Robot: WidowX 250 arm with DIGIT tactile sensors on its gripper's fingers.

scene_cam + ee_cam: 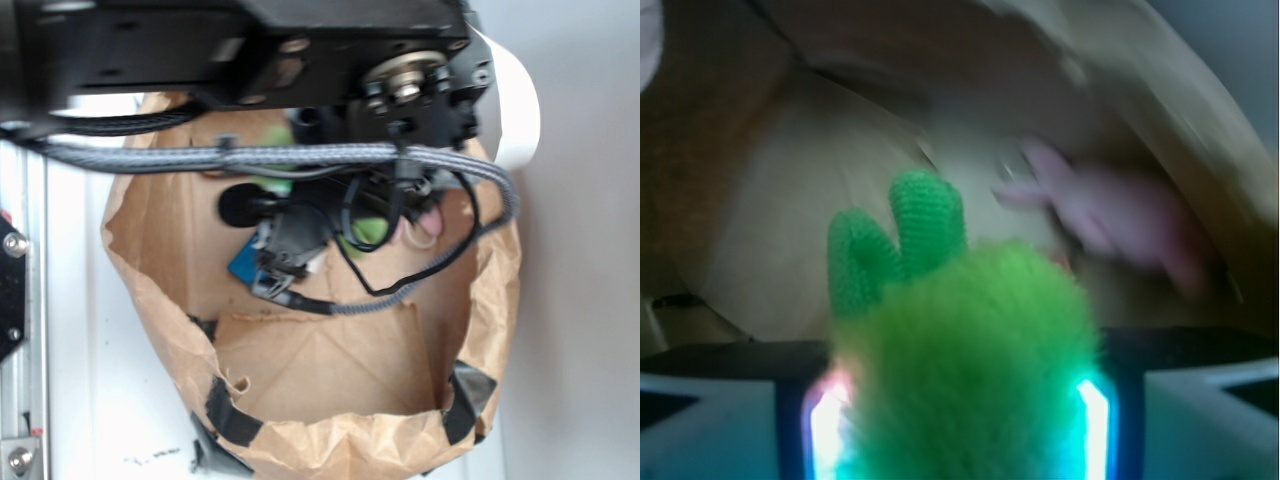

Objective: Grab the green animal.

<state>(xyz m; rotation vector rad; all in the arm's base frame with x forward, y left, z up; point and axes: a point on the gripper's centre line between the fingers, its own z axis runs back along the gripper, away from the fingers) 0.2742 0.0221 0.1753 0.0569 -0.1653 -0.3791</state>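
While the black robot arm (300, 50) fills the top of the exterior view, down the left edge you get a strip of grey metal frame with bolts (18, 330) next to the white table surface (100, 400). Moving right, there's a crumpled brown paper bag (330, 440) with black tape patches on its rim, open toward the camera. A braided grey cable (250, 157) runs across its mouth, and under it the gripper (300, 240) is reaching down inside the bag, with a bit of lime green peeking out just right of it. Further right a sliver of pink shows against the bag wall.

The wrist view makes it clearer: the fuzzy lime-green plush animal (965, 370) sits dead centre, wedged between the two pads lit with glowing strips on either side, so the claw is clamped on it. Its two knit green feet (900, 245) stick up on the left. To the right, a blurry pink plush toy (1120, 215) lies on the bag floor, apart from the green one.
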